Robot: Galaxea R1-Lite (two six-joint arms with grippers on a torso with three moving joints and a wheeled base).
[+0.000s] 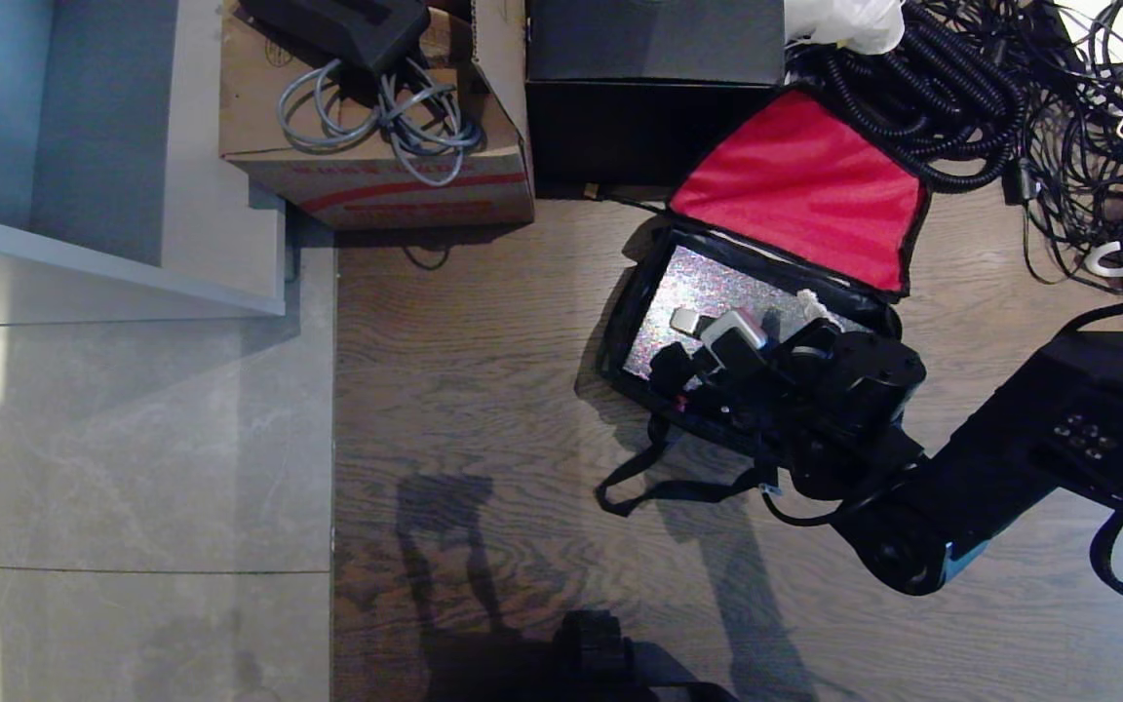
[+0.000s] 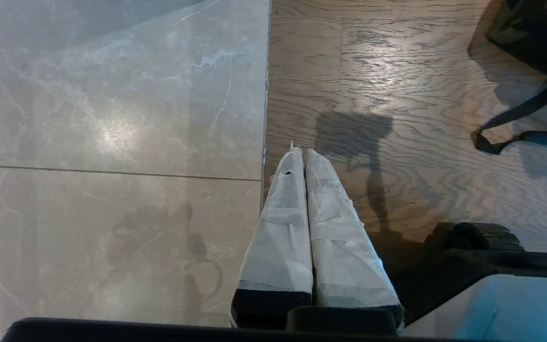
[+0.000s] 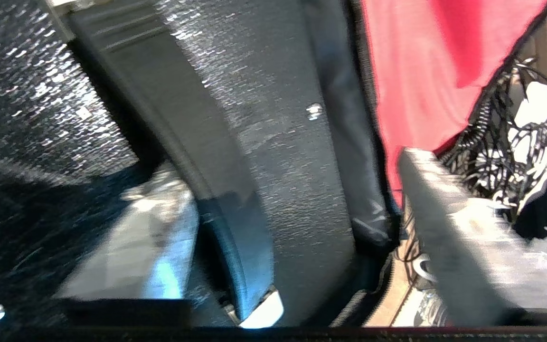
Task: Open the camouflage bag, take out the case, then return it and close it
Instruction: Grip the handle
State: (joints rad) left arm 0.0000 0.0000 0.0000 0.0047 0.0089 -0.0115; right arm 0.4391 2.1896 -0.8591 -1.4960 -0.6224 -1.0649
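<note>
Camouflage bag (image 1: 639, 292) lies on the floor, red flap thrown back, case (image 1: 708, 288) seen inside. Right hand (image 3: 297, 213) is spread astride the case handle (image 3: 178, 118); removal step judged underway. Next: fingers closed on handle. Left hand (image 2: 304, 156) pressed together, parked away from the bag.

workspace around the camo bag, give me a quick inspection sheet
surface: wood floor under the bag, grey tiles to the robot's left
job's things: camouflage bag lies open, red flap folded back; glittery case inside it
clutter: cardboard box, black box
grippers: right claw open astride the case's black handle, not clamped; left claw shut, idle above the floor
cables: grey cable on the cardboard box, black cable tangle beyond the bag
surroundings: grey cabinet at far left
</note>
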